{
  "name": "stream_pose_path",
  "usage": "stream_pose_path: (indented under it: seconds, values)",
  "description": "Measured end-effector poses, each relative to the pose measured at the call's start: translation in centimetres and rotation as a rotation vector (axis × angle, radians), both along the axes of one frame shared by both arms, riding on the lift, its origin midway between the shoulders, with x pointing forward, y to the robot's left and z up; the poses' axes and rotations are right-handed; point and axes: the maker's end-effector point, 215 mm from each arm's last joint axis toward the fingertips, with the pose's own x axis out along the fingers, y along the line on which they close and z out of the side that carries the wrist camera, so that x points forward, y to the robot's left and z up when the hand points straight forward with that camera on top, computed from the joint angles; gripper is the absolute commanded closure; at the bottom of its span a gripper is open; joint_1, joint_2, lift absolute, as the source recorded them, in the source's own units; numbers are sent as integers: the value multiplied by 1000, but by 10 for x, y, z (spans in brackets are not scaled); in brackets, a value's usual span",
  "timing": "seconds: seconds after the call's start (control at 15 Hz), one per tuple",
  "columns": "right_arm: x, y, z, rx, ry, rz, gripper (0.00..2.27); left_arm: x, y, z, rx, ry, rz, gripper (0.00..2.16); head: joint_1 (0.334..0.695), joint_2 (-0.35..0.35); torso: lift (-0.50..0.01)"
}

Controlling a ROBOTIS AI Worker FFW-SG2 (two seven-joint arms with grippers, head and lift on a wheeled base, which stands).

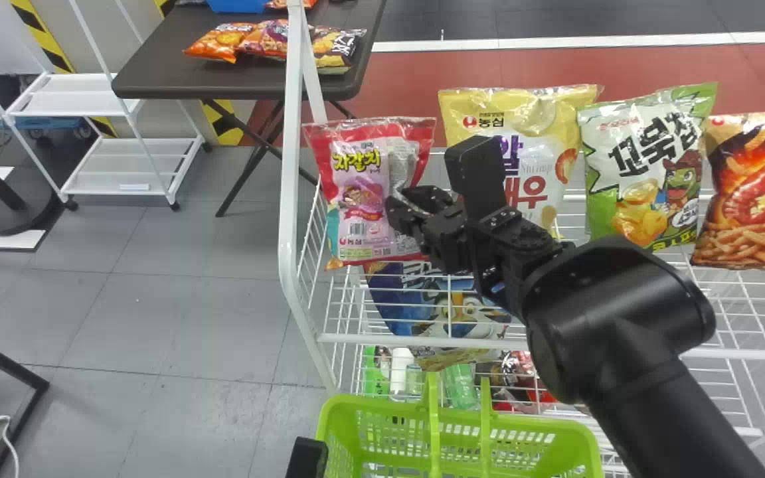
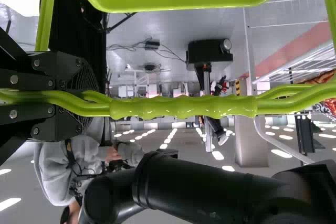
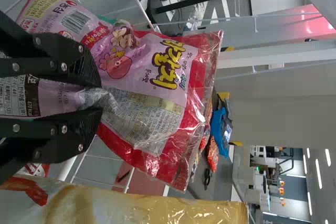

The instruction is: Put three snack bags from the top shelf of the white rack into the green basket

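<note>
Standing near-upright at the left end of the top shelf [image 1: 754,356], the red bag [image 1: 356,179] is held from its right side by the right gripper [image 1: 398,200] in the head view. Whether its base has been freed from the wires cannot be told for certain. To its right are set the yellow bag [image 1: 522,126], the green bag [image 1: 648,179] and the dark bag [image 1: 761,199]; to its left rises the white post [image 1: 291,166]. By too low a lift, the base could be snagged on the front rail [image 1: 382,339]; by a swing to the left, the post could be struck. The basket [image 1: 333,415] is placed below, before the rack, and on its upright handles [image 1: 433,425] a lowered bag could be hung up.

In the left wrist view, the handle grip [image 2: 184,107] is clasped between the fingers of the left gripper [image 2: 96,99]. Were it loosened or tilted, the basket could be turned aside as weight is dropped in.

In the right wrist view, only a crinkled fold of film is pinched between the fingertips, so the bag could be twisted or let slip by a quick pull. With the yellow bag lying close alongside, that neighbour could be dragged or toppled.
</note>
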Motion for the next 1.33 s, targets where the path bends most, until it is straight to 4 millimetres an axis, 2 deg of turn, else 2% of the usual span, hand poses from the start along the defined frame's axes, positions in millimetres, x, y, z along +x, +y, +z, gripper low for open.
stream_pose_path:
  seconds: [0.33,0.47,0.6,0.67,0.73,0.87,1.0,1.07,1.13,1.27,1.33]
  values:
    - [-43,10,21,37,6,48,2098,4,0,4,-9,-8,1,2152,695,145,0]
    - [-56,4,31,47,-3,33,2098,3,-1,5,-12,-10,-3,2152,695,137,0]
    - [-77,-6,47,44,-27,5,2098,4,-1,6,-12,-13,-3,2152,695,128,0]
    - [-89,-19,59,34,-52,-23,2098,5,-1,6,-10,-18,-2,2152,695,118,0]
    - [-100,-38,73,25,-79,-63,2098,7,-1,7,-8,-24,-2,2152,695,68,0]
    - [-120,-87,94,11,-114,-141,2098,10,-2,8,-4,-35,-3,2152,695,-22,0]
    - [-142,-140,106,12,-113,-198,2098,13,-2,9,-1,-43,-1,2152,695,-113,0]
    - [-156,-166,109,19,-100,-223,2094,15,-3,8,3,-47,0,2152,695,-212,0]
    - [-170,-189,109,19,-84,-245,2094,17,-2,8,8,-50,5,2152,695,-260,0]
    - [-192,-218,100,13,-30,-267,2094,19,4,8,16,-48,25,2152,695,-322,0]
    - [-204,-227,88,9,25,-266,2094,20,8,8,21,-48,38,2152,695,-343,0]
